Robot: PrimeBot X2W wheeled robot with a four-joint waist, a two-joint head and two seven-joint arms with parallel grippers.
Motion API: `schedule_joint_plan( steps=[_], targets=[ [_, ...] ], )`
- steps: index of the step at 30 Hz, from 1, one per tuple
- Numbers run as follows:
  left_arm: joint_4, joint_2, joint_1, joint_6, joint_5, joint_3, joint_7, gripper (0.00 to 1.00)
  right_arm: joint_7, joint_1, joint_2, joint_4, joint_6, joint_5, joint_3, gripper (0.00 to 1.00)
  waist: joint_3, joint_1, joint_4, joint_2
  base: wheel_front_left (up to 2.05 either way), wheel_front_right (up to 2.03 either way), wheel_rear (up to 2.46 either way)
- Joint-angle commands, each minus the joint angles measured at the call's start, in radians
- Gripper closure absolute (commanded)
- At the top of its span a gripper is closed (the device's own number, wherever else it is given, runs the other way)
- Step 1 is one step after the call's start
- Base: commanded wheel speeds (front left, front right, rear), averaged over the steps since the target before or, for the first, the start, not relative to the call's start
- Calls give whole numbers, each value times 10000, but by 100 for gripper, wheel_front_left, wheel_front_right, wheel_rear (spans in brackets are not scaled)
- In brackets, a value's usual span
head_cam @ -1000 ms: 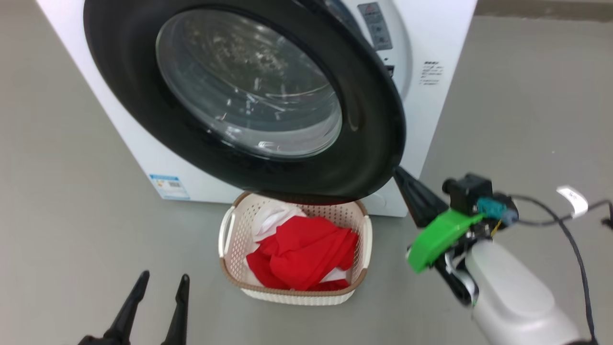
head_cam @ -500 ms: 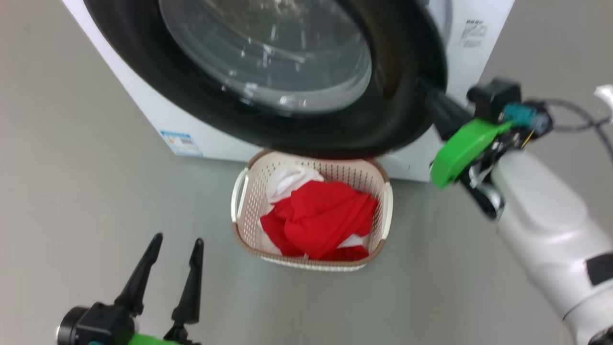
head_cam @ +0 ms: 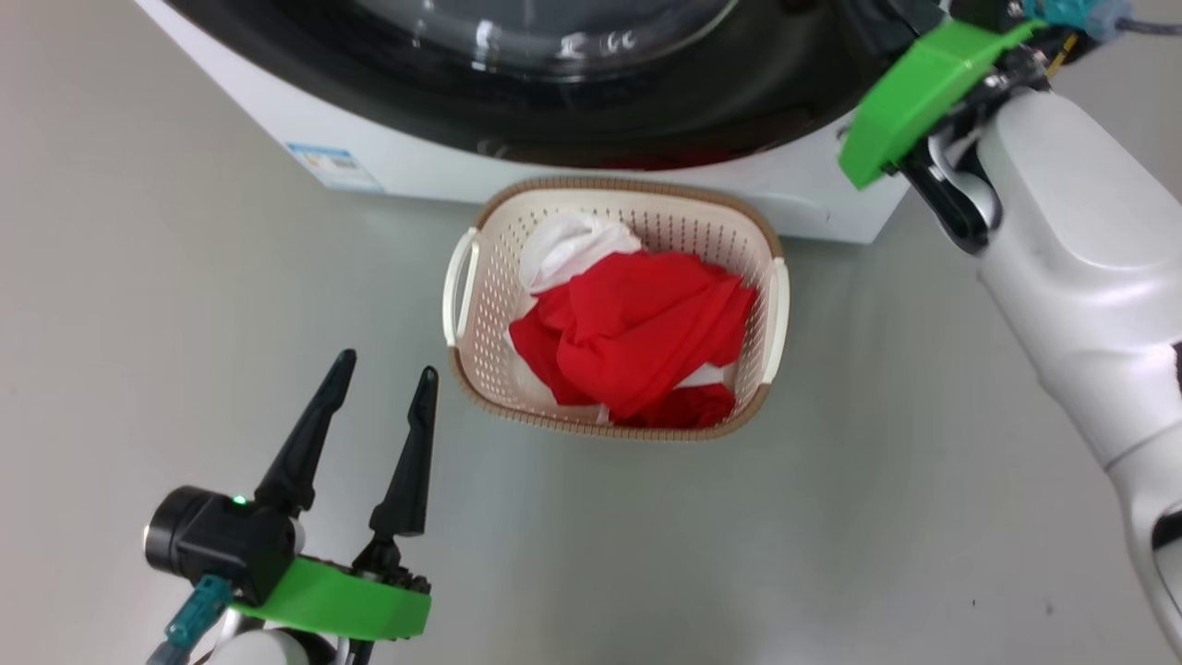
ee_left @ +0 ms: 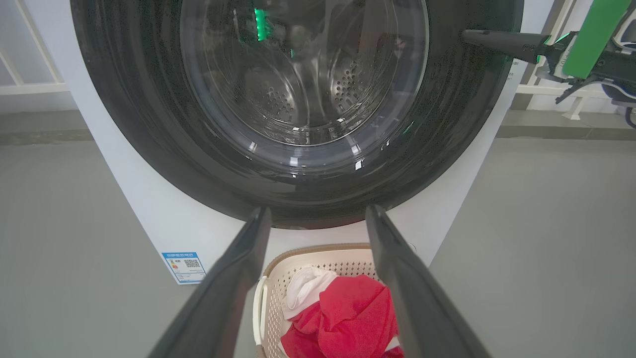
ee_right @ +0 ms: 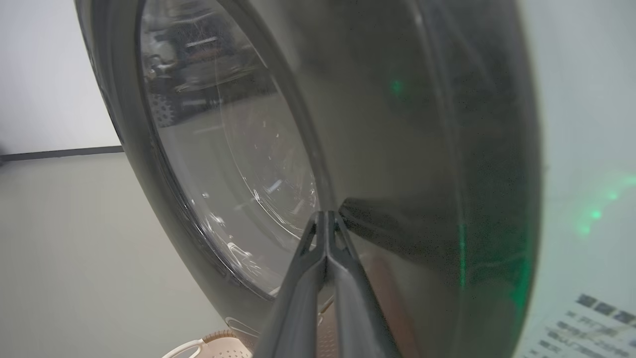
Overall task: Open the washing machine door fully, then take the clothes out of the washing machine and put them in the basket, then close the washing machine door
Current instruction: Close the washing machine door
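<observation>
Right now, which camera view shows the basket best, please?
The head view: the whole basket, rim and handles, from above. The left wrist view crops its near part; the right wrist view catches one handle corner.

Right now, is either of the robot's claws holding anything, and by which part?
Nothing is held. The left gripper stands open and empty; the right gripper is shut, tips pressing the large round glossy black-rimmed washing machine door.
</observation>
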State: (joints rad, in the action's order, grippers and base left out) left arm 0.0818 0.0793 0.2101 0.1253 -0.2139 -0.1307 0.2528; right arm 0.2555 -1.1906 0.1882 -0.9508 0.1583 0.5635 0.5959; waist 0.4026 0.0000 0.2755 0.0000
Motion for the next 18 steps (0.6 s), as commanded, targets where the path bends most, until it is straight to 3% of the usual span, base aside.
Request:
schedule_joint_plan(
  steps=[1,16,17,18],
  targets=[
    [-117,141,248,54,-96,242,89,0,63,-626,183,-171,-276,5,-636,100,436,0,32,0,0,0,0],
    [119,311,315,54,-152,301,90,0,63,36,-410,220,-276,-514,-1286,100,20,0,-563,0,0,0,0],
    [129,335,304,54,-157,316,90,0,63,211,-426,347,-276,-505,-1295,96,-53,0,-638,0,0,0,0],
    [136,362,293,54,-153,329,90,0,63,401,-439,480,-276,-496,-1300,78,-131,0,-720,0,0,0,0]
  ],
)
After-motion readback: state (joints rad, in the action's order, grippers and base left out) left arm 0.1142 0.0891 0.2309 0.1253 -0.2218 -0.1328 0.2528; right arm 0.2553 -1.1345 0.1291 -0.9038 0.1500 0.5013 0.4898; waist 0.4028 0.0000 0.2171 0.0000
